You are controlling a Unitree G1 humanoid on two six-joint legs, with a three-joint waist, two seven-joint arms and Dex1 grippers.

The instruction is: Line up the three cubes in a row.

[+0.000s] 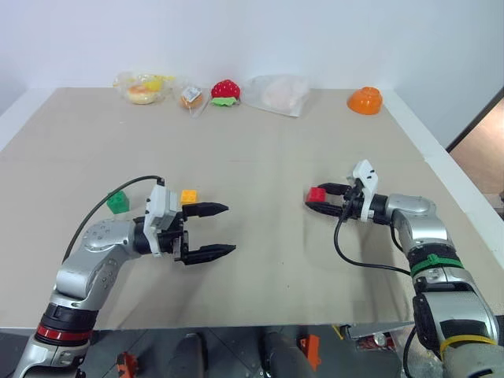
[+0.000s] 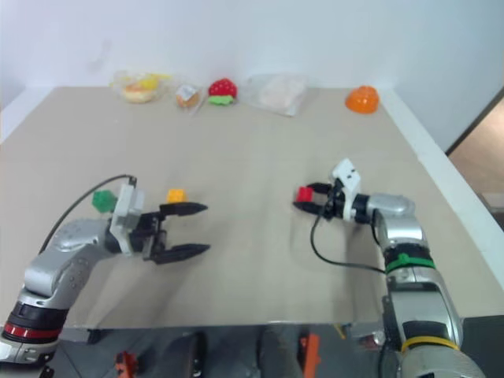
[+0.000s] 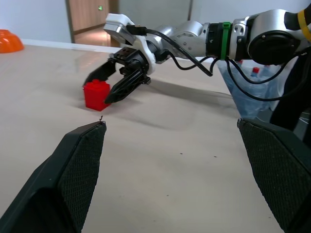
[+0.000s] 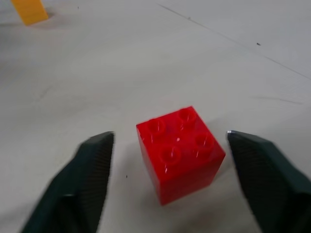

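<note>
My right claw (image 1: 319,198) sits low on the big tan table (image 1: 260,150). Its two black fingers (image 4: 90,170) are apart, with the small red bumpy plastic block (image 4: 179,151) between them. They do not touch it, so nothing is grabbed. My left claw (image 1: 216,231) hangs wide open and empty above the table. The little yellow-orange plastic block (image 1: 189,197) sits just behind it. The small green plastic block (image 1: 118,202) is further to my left, beside my arm.
</note>
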